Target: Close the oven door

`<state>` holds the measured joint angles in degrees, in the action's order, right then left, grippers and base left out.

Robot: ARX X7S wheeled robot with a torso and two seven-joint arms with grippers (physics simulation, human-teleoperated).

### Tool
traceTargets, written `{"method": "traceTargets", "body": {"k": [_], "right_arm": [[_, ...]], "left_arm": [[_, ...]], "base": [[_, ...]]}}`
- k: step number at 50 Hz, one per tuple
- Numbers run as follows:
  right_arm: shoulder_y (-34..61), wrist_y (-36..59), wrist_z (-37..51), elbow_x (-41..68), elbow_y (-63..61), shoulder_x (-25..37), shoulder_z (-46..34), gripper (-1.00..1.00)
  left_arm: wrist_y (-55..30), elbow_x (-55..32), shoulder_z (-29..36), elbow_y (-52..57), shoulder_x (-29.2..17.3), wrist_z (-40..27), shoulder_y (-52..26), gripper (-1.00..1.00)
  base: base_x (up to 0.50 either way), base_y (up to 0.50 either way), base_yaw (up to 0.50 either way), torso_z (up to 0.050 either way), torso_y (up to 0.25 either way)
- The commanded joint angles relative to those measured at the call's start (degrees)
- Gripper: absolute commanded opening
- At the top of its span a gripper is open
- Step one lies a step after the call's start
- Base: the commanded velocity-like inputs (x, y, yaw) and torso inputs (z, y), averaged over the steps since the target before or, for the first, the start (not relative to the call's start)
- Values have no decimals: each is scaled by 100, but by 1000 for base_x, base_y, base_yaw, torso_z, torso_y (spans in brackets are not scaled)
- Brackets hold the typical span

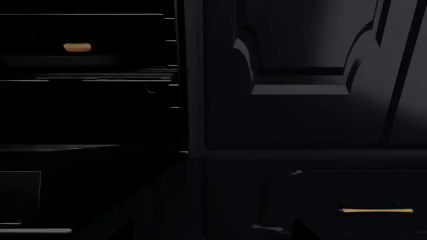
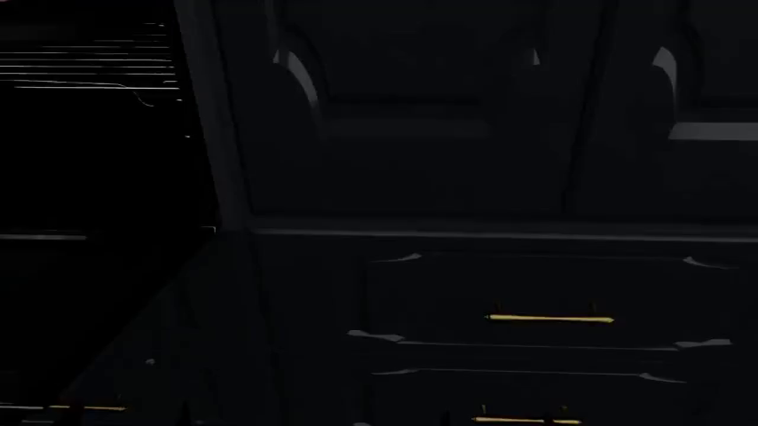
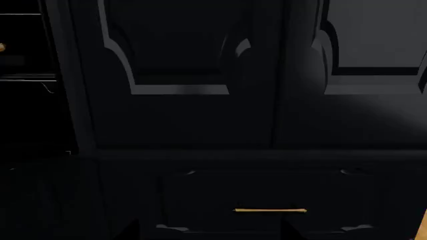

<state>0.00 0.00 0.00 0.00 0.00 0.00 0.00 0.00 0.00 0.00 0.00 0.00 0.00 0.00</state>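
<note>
The oven door (image 1: 93, 190) hangs open, a glossy black panel folded down below the dark oven cavity (image 1: 87, 100); a pale bar handle (image 1: 33, 230) runs along its outer edge. In the head view the oven door (image 2: 154, 328) slopes toward the lower left, with its handle (image 2: 48, 407) at the frame's bottom. The right wrist view shows a part of the oven door (image 3: 40, 200). My left gripper (image 1: 213, 236) and right gripper (image 3: 210, 236) show only as dark fingertip wedges, far apart, with nothing between them. Neither touches the door.
Wire racks (image 2: 89, 71) cross the oven cavity, and a small orange item (image 1: 77, 47) lies inside. Beside the oven stand dark raised-panel cabinet doors (image 2: 403, 115), and below them are drawer fronts with brass handles (image 2: 551, 318) (image 3: 270, 210) (image 1: 375, 210).
</note>
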Motion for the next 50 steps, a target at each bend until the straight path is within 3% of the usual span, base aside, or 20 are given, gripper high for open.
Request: {"method": "traceTargets", "body": {"k": [1,2,3,4,18,21,23,50], "right_arm": [[0,0,72,54,0,54,-72,100],[-3,-5,75,50,-7,54,-73,100],[0,2,118,82,-5,89,-115,100],[5,7,146,118,-4,115,-144,100],[15,91,371,300,-60,316,-386,100],[21,97,395,344,-59,343,-411,100],[18,110,412,345,-73,364,-445,100],[20,97,621,506,-97,556,-672,100]], "left_arm": [[0,-56,64,0,-57,-64,0,100],[-667,-56,61,682,-62,-63,10,100],[-112,-58,105,92,-89,-126,-2,100],[-70,-90,134,27,-114,-157,-9,100],[-20,-304,353,-27,-309,-371,-18,100],[-350,-349,375,303,-349,-426,-15,100],[-1,-345,401,-48,-350,-433,-23,100],[-48,-527,610,-4,-530,-666,-40,100]], "base": [[0,0,0,0,0],[0,0,0,0,0],[0,0,0,0,0],[0,0,0,0,0],[-13,0,0,0,0],[-320,0,0,0,0],[-342,0,0,0,0],[-340,0,0,0,0]]}}
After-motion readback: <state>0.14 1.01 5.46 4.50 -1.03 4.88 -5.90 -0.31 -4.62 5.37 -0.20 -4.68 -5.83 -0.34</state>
